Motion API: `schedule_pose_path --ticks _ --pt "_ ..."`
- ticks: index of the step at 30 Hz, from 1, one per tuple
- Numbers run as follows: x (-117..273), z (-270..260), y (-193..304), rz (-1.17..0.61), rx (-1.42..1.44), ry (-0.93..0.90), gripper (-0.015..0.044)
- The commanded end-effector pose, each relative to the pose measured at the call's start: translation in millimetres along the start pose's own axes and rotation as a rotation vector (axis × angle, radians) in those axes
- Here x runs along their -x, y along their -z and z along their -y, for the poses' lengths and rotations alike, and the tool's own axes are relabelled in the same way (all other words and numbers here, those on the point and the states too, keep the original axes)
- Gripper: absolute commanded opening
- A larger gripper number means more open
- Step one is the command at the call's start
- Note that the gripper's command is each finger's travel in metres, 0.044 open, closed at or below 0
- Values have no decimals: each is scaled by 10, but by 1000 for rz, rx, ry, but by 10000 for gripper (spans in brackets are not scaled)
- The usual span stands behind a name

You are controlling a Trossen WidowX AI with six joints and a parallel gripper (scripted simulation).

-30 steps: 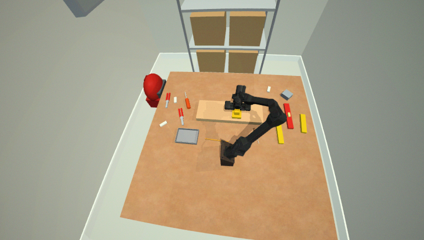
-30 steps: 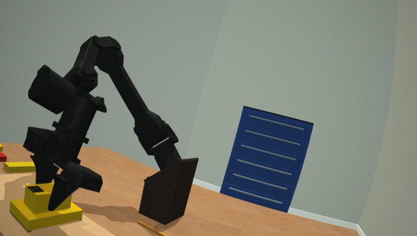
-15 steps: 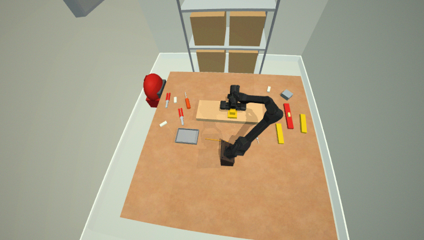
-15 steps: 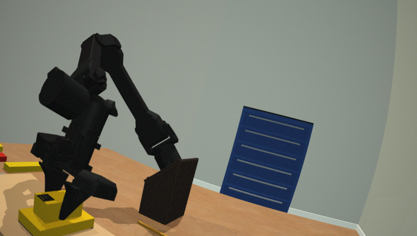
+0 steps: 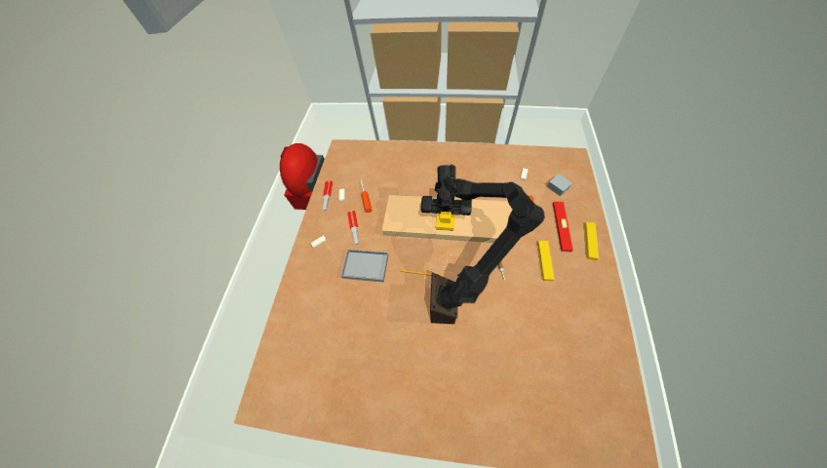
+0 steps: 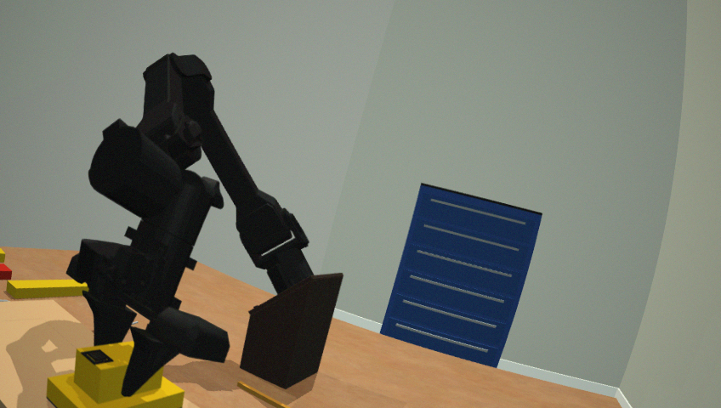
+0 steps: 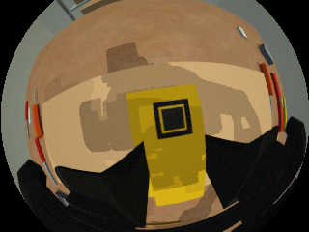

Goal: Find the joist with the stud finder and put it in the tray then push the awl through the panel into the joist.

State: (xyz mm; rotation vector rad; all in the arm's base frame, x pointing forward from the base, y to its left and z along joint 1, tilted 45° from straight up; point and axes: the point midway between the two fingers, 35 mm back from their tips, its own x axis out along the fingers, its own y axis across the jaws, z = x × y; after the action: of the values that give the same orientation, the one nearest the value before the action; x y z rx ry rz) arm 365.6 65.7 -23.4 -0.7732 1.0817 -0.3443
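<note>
The yellow stud finder [image 5: 445, 223] [image 6: 93, 380] [image 7: 176, 169] is upright at or just above the middle of the pale floor panel [image 5: 403, 222] [image 6: 30, 323] [image 7: 63, 128]; any small gap under it cannot be told. My gripper [image 5: 446, 214] [image 6: 113, 367] [image 7: 170, 141] points down and is shut on its raised block. The square display [image 7: 173, 119] on top looks dark. The grey tray [image 5: 364, 266] is empty, left of the arm's base. The awl [image 5: 501, 270] lies right of the base, its handle partly hidden by the arm. The joist is hidden.
A thin orange stick [image 5: 413, 271] [image 6: 260, 393] lies between tray and base. Left of the panel are an orange screwdriver [image 5: 366, 201] and red-handled tools. To the right are a red level [image 5: 562, 225], yellow bars [image 5: 545, 260] [image 5: 591, 240] and a grey block [image 5: 559, 184].
</note>
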Motion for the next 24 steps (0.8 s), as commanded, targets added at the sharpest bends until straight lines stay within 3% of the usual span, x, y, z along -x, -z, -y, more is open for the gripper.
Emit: schedule_pose_path --ticks 1,24 --pt "-5 -138 -3 -1 1 -9 0" --pt "5 -634 -2 -1 0 -11 0"
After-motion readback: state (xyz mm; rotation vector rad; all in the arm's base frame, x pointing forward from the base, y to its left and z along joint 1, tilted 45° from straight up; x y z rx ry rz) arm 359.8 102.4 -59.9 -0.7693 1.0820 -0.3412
